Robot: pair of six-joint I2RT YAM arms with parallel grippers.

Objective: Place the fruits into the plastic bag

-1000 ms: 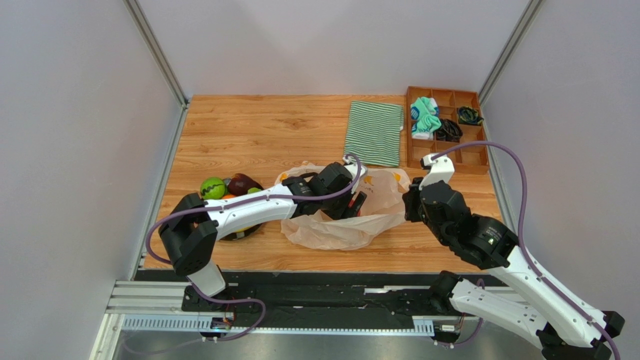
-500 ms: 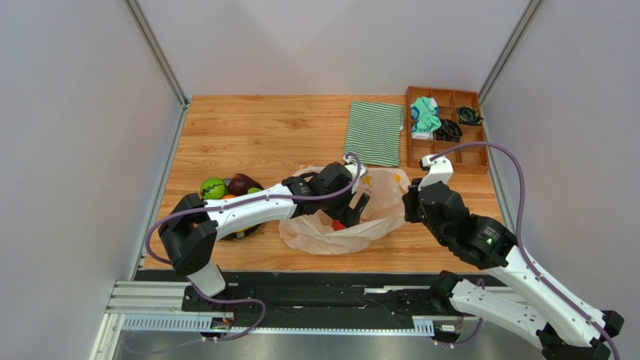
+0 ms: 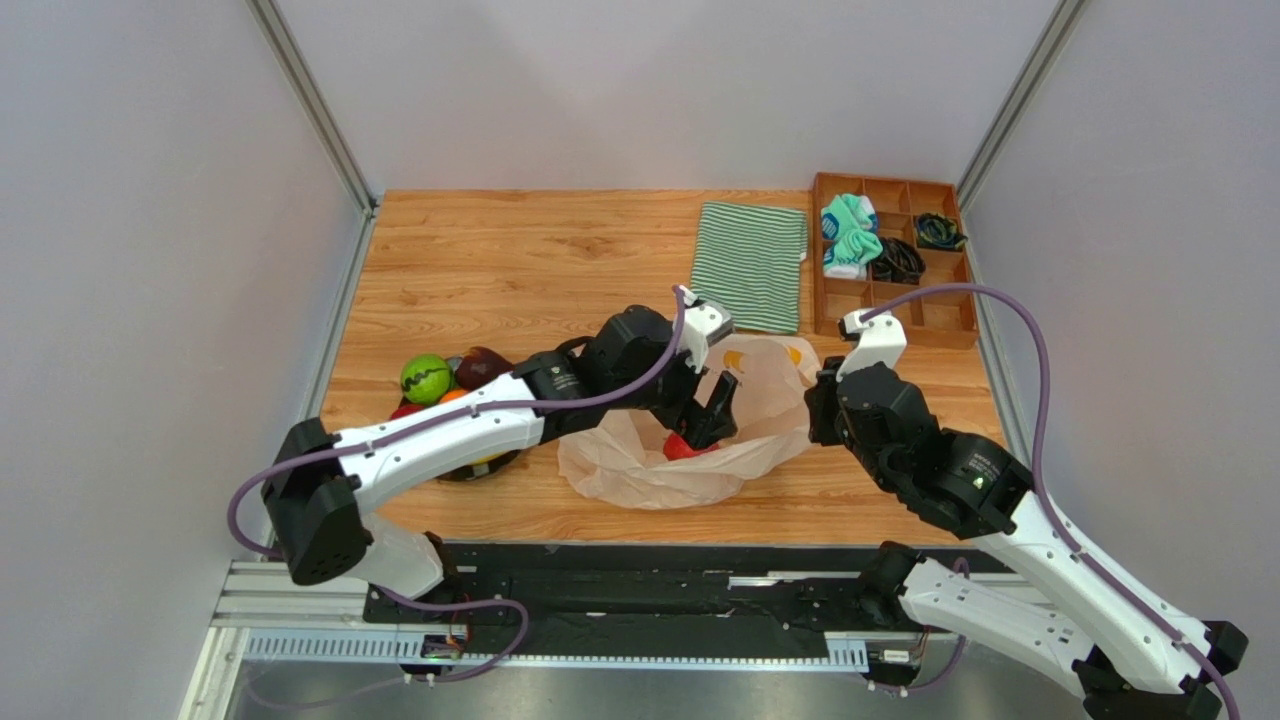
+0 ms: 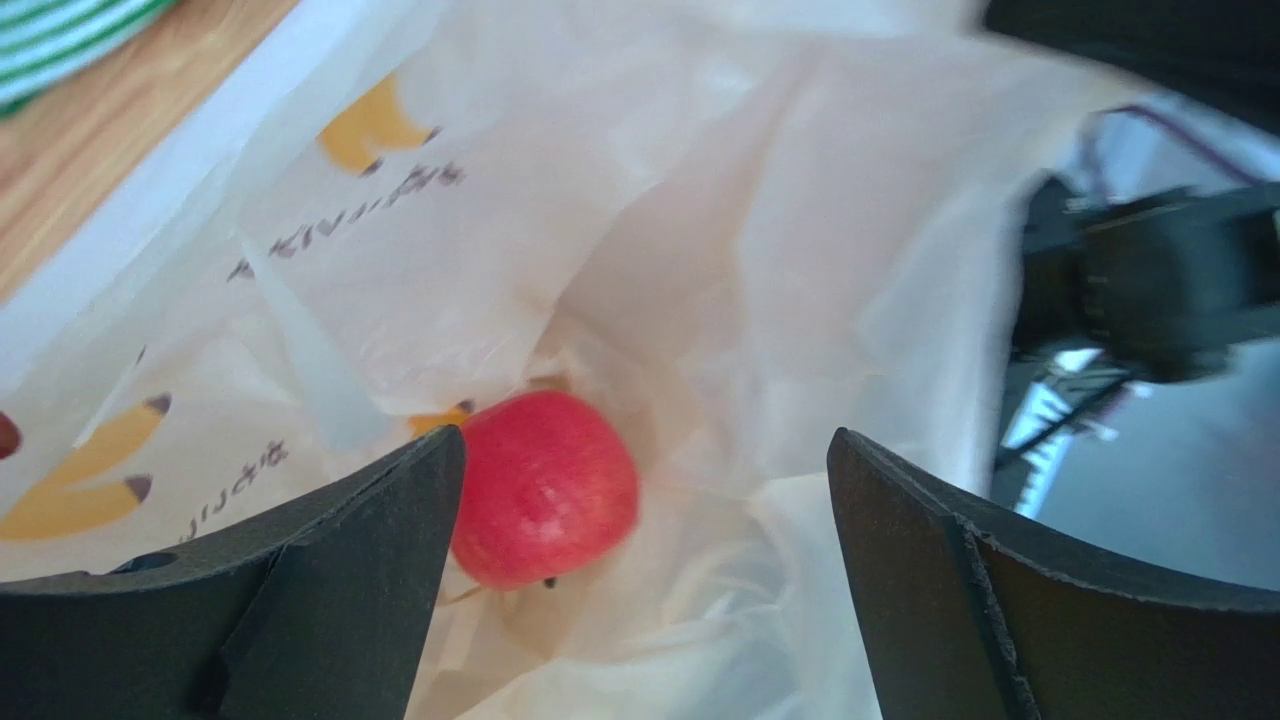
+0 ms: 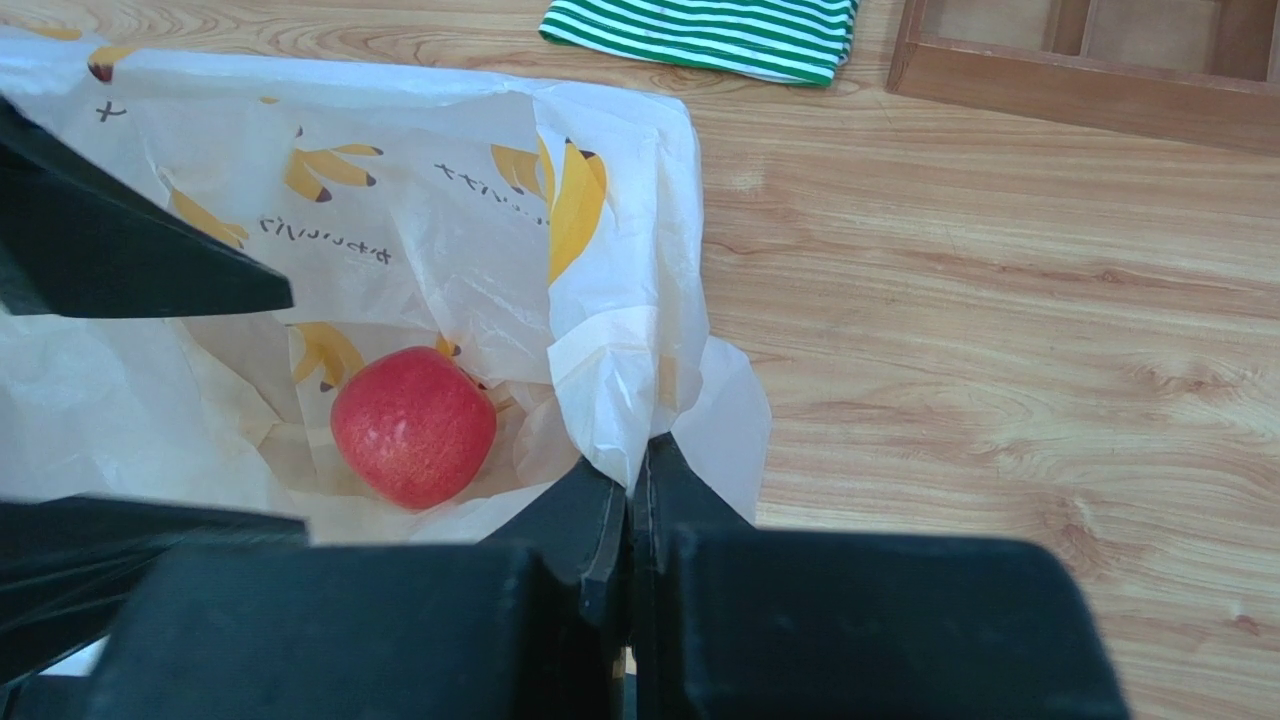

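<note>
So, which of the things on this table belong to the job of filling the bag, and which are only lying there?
Belong to the job:
- plastic bag, its edge pinched by the shut right gripper
- red apple inside it, under the open left gripper
- green round fruit and dark fruit at the left

Only lying there:
- striped cloth
- wooden tray with small items

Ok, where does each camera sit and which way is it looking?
Top external: above, behind the arm bases, facing down at the table; both arms show.
Left wrist: over the plastic bag, looking in at the red apple past its open fingers.
Right wrist: beside the bag, right gripper shut on its edge.
Both wrist views share the apple.
</note>
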